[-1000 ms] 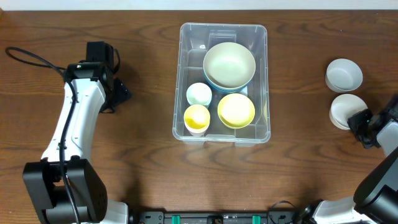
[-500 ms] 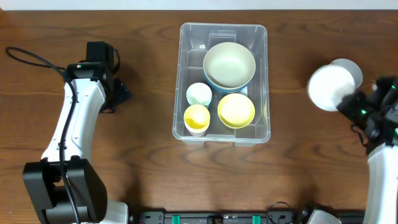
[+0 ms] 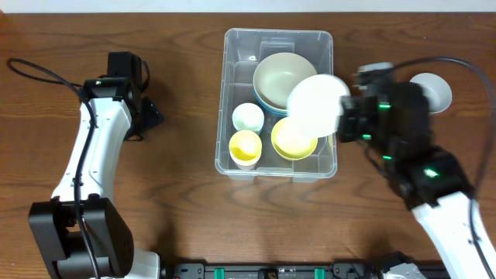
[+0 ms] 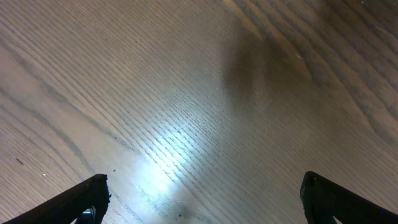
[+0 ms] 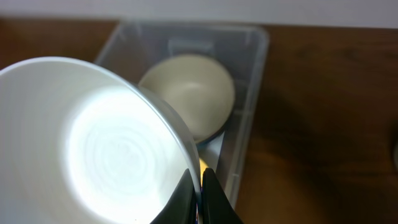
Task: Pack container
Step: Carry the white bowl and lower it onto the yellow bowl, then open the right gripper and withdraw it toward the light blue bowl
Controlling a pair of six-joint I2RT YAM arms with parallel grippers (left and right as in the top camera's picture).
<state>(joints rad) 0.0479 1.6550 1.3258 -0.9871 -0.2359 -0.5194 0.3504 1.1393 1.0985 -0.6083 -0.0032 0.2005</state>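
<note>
The clear plastic container (image 3: 232,46) stands at the table's middle. It holds a large pale green bowl (image 3: 280,76), a yellow bowl (image 3: 293,141), a small mint cup (image 3: 248,118) and a yellow cup (image 3: 245,146). My right gripper (image 3: 342,118) is shut on the rim of a white bowl (image 3: 316,105) and holds it above the container's right side. In the right wrist view the white bowl (image 5: 93,143) fills the left, pinched by the fingers (image 5: 200,196), with the container (image 5: 252,43) behind. My left gripper (image 3: 151,116) is open and empty over bare wood (image 4: 199,93), left of the container.
A second white bowl (image 3: 434,89) sits on the table at the far right, partly hidden by my right arm. A black cable (image 3: 39,71) loops at the far left.
My right arm has lifted the white bowl from the far right of the table and carried it left, over the container's right edge. The left arm has not moved.
</note>
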